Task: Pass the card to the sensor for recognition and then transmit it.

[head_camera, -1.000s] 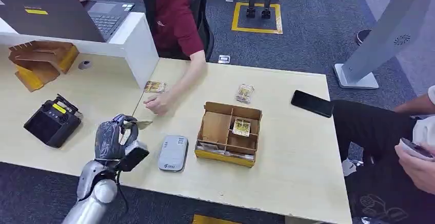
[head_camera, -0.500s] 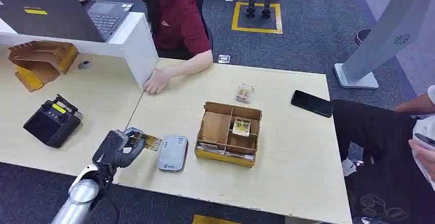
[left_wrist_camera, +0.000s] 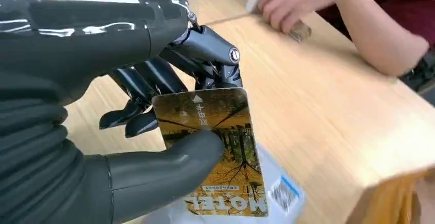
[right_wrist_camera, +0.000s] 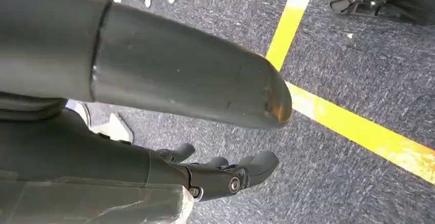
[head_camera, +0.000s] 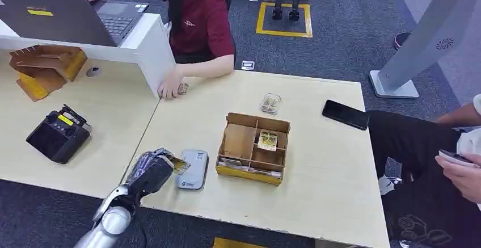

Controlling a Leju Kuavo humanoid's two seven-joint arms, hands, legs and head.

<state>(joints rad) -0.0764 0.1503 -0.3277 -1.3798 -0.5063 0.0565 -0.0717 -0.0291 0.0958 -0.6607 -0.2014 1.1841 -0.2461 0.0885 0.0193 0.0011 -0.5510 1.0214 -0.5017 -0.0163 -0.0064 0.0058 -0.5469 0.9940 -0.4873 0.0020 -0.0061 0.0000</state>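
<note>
My left hand [head_camera: 152,171] is at the near edge of the table, pinching a yellow hotel card [head_camera: 180,165] between thumb and fingers. In the left wrist view the card [left_wrist_camera: 215,147] shows a tree picture and the word HOTEL, with my thumb [left_wrist_camera: 174,162] pressed on its face. The card hangs just over the far left corner of the grey sensor pad [head_camera: 192,169]; I cannot tell if they touch. My right hand [right_wrist_camera: 215,175] hangs above the carpet floor with its fingers apart and nothing in them.
A cardboard divider box [head_camera: 254,148] holding a card stands right of the sensor. A black controller [head_camera: 58,134] sits at the left, a phone [head_camera: 346,114] at the right, a wrapped card [head_camera: 271,103] beyond the box. A person's hand [head_camera: 171,87] rests by the white partition [head_camera: 153,52].
My left hand has dropped and moved right with the card, from left of the sensor to its far left corner. The person's hand pulled back to the partition and now covers a card.
</note>
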